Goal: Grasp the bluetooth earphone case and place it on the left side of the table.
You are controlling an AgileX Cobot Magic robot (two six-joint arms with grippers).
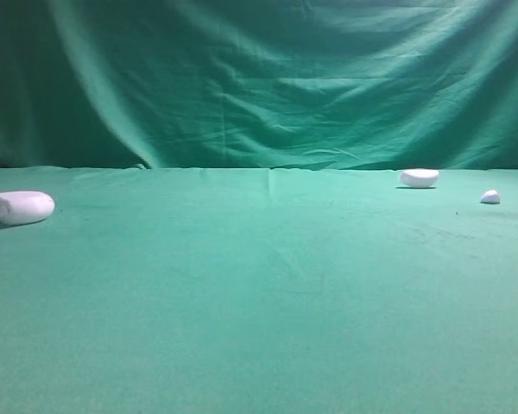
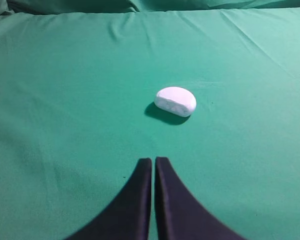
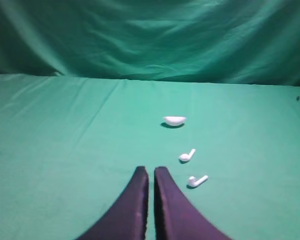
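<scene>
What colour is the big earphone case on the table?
White. The bluetooth earphone case shows best in the left wrist view, lying on the green table.

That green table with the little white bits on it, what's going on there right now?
Nothing is being held. The smooth white pill-shaped earphone case lies at the left edge of the green cloth table. Both dark grippers, left and right, are shut and empty. A white half-dome piece and two white earbuds lie on the right.
</scene>
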